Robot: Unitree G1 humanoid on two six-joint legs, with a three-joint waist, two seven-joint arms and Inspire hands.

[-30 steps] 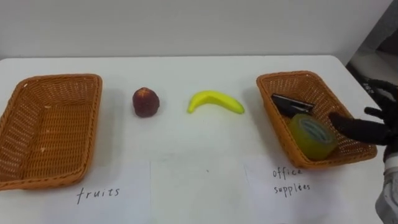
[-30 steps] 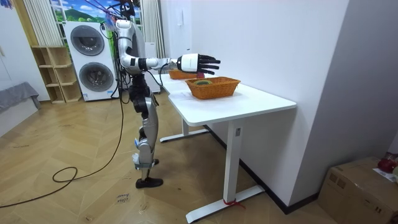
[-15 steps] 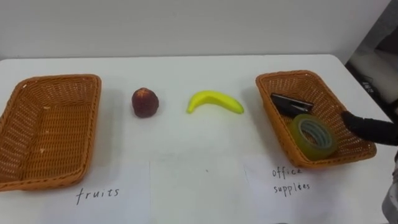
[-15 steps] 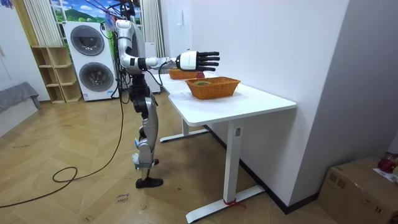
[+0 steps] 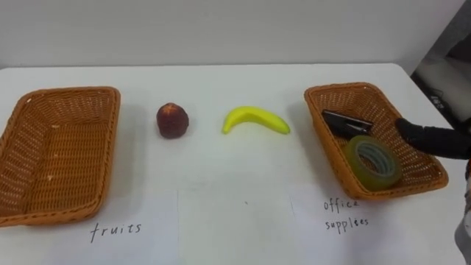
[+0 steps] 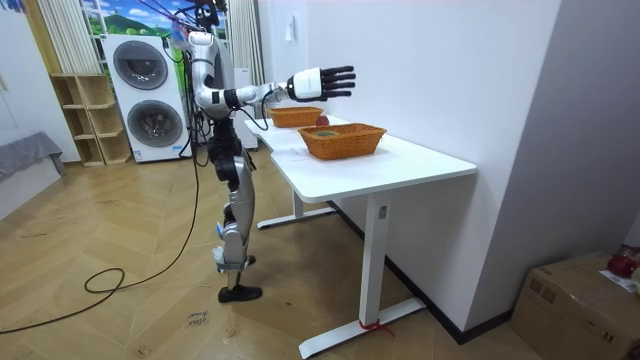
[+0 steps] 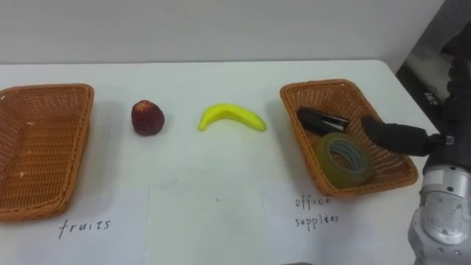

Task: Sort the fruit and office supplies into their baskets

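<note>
Now, with right hand [image 5: 434, 138] empty, fingers spread, above supplies basket [image 5: 316, 121], rising.

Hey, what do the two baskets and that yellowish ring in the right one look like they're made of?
The left basket and the right basket look like woven wicker or rattan, matte orange-brown, with visible interlaced strands. The ring looks like a roll of glossy, translucent yellowish plastic tape, likely adhesive.

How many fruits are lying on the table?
2. A red fruit lies right of the left basket; a banana lies between it and the right basket. None seem hidden.
</note>
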